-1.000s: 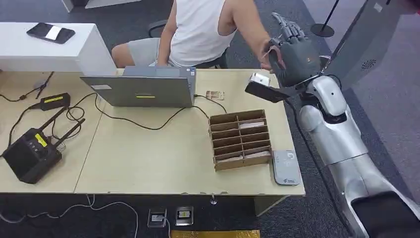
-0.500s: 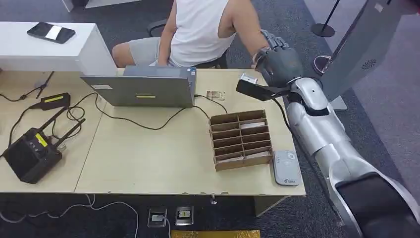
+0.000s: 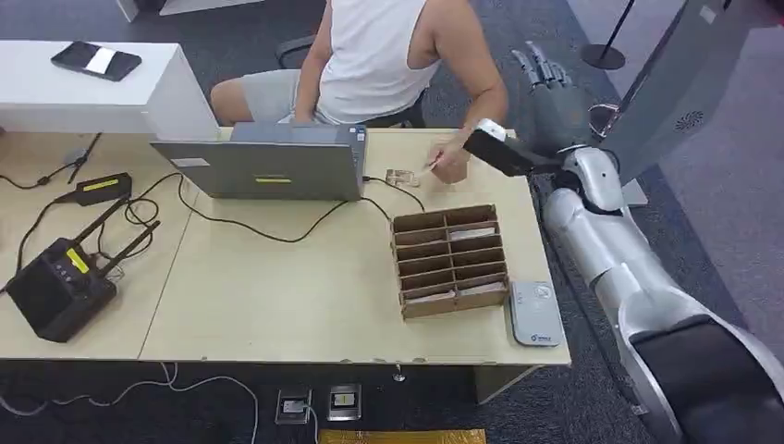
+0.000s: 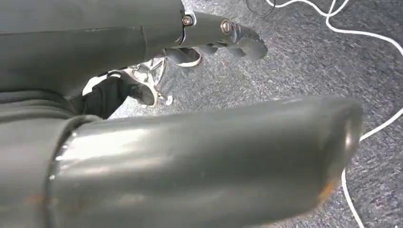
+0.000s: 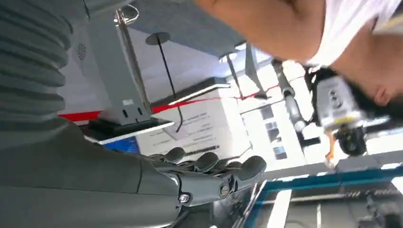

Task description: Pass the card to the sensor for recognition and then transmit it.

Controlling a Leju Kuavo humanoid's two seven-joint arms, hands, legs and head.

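Found right hand [image 3: 553, 97] lower than half a second before, drawn back beyond the desk's [image 3: 277, 296] far right corner, fingers straight up and apart, gripping nothing. Saw what looked like the card [image 3: 431, 166] in the person's hand [image 3: 453, 162], low over the desk's far edge; too small to be sure. Made out left hand [image 4: 166, 156] hanging over carpet, fingers loosely bent and clear of the thumb, empty.

Counted one sensor [image 3: 535, 313] at the near right corner, just beside one slotted box [image 3: 449, 260]; one laptop [image 3: 268, 169] further left, cable trailing toward the box; one router [image 3: 55, 289] at far left; one phone [image 3: 95, 61] on a white side table. Spotted nothing between sensor and box.
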